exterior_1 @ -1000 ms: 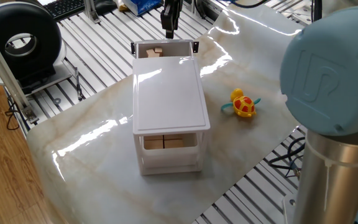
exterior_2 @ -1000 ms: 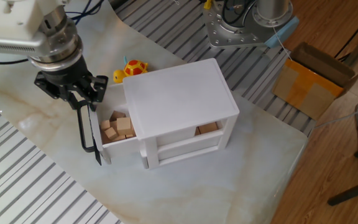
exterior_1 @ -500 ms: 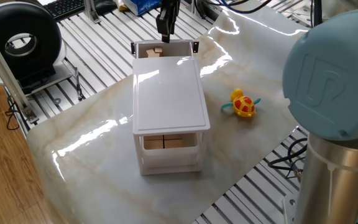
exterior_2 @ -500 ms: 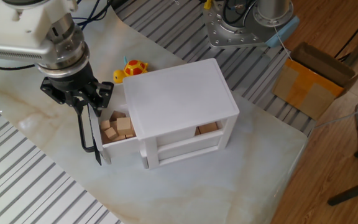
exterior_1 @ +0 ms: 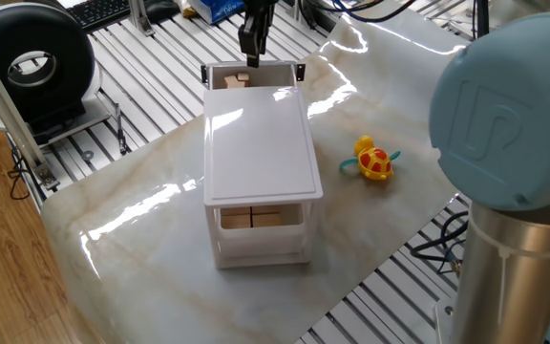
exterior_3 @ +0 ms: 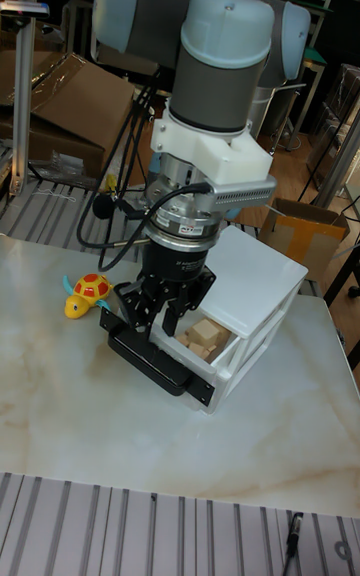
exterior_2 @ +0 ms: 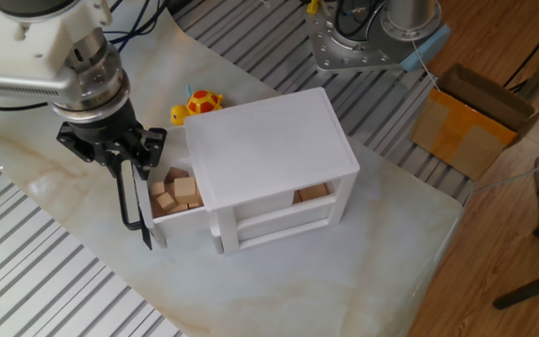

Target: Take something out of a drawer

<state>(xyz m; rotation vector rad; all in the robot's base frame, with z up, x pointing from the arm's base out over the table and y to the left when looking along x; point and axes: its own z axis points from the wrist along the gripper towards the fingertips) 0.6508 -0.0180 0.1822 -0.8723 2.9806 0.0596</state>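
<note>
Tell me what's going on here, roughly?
The UR5's gripper hangs over the open top drawer of a small white cabinet, fingers apart and holding nothing. Several tan wooden cubes lie in the drawer; none is out yet. A yellow-and-red toy turtle sits on the table beside the cabinet.

Marble-patterned table [exterior_1: 141,239] with white two-drawer cabinet [exterior_1: 261,153] and yellow-and-red toy [exterior_1: 373,161].

We see a glossy marble-look tabletop [exterior_1: 141,248] on a slotted aluminium frame [exterior_1: 151,57], wood floor [exterior_2: 494,234] beside it, an open cardboard box [exterior_2: 475,117], keyboard [exterior_1: 98,10], ring light [exterior_1: 31,67], more boxes [exterior_3: 60,106] behind.
</note>
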